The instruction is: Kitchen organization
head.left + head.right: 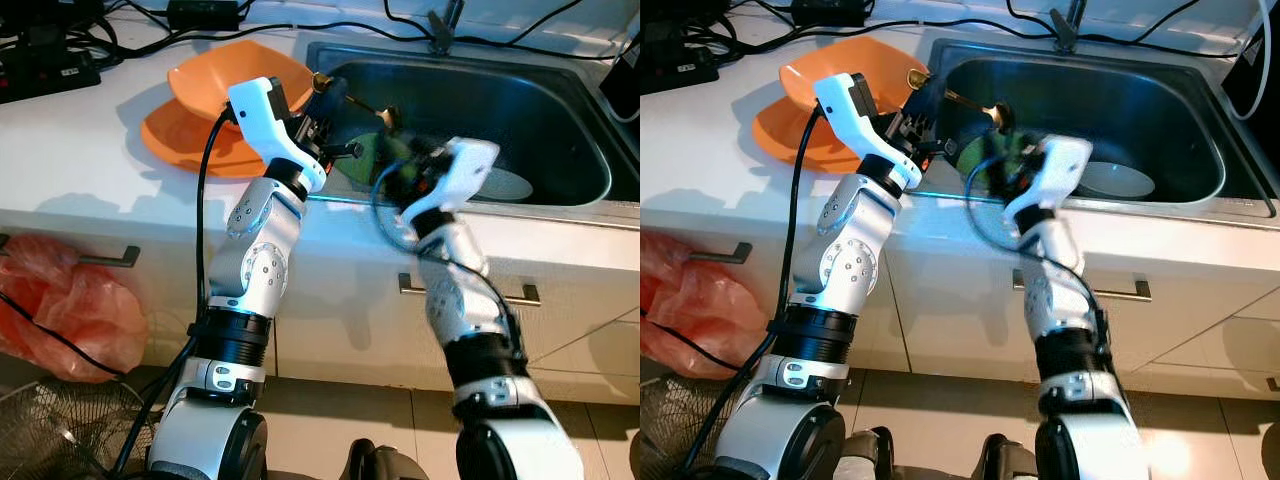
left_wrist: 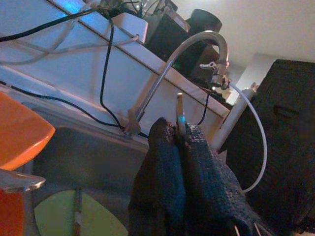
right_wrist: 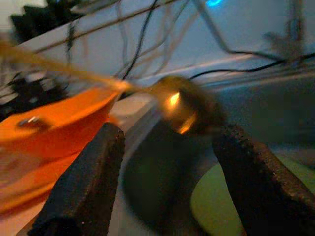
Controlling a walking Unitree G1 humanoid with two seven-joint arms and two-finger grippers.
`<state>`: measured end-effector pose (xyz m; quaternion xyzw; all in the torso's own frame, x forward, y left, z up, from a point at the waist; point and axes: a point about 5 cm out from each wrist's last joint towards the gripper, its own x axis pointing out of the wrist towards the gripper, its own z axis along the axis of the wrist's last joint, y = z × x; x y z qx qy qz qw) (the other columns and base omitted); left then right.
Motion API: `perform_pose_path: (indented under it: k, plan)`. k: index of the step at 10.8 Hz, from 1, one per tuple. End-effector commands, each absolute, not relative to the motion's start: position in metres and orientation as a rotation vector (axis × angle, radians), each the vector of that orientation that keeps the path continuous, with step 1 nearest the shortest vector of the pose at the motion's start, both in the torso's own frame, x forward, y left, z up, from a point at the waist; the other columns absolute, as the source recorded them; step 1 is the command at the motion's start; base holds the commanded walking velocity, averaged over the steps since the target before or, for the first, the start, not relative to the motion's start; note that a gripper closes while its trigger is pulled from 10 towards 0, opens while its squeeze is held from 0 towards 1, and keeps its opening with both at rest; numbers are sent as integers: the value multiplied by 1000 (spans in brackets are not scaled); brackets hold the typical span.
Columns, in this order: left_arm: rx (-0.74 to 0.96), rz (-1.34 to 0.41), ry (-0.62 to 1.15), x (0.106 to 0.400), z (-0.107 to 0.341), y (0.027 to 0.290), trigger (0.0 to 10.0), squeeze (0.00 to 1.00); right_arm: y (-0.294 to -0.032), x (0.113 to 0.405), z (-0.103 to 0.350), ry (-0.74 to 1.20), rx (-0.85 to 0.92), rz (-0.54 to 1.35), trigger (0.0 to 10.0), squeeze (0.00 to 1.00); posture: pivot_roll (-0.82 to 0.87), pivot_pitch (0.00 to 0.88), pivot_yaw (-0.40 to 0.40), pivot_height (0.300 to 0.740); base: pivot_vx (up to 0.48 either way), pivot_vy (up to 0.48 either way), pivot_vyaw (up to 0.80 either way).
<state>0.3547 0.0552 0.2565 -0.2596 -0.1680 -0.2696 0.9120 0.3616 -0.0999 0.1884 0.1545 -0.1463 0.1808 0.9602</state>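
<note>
white counter [image 1: 90,150] and a steel sink [image 1: 560,110] run across the kitchen in the left eye view, cables trailing along the back edge. two orange dishes [image 1: 215,110], one stacked on the other, sit on the counter just beside the sink. the left gripper [image 1: 335,95] reaches over the sink's near left corner and holds a brass-coloured ladle [image 1: 385,115], its bowl hanging above a green plate [image 1: 375,155] in the basin. a pale plate [image 1: 505,183] lies further along the sink floor. the right gripper [image 1: 405,165], blurred, hangs at the sink's front rim near the green plate. a red plastic bag [image 1: 70,315] hangs by the cabinet below.

the right eye view gives the same scene, the ladle's bowl sitting just ahead of the right wrist.

from the left wrist, the black fingers [image 2: 165,167] are pressed together on a thin metal handle that stands up between them, with the curved faucet [image 2: 197,46] beyond and the green plate below.

from the right wrist, the fingers [image 3: 86,182] stand wide apart and empty, the ladle's bowl blurred between and beyond them, the orange dishes off to one side.

by the look of it the sorting is partway along: the ladle is lifted but not yet set down anywhere, and two plates remain in the sink.
</note>
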Motion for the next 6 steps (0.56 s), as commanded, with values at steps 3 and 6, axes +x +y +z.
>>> perform_pose_path:
  k: [3, 6]
  plan:
    - [-537, -598, -331, 351, 254, 40, 10000, 0, -92, 355, 192, -318, 285, 458, 10000, 0, 68, 124, -29, 740, 0, 0, 0]
    - [-478, -622, -301, 350, 249, 33, 10000, 0, -103, 359, 200, -357, 260, 362, 10000, 0, 70, 127, -29, 740, 0, 0, 0]
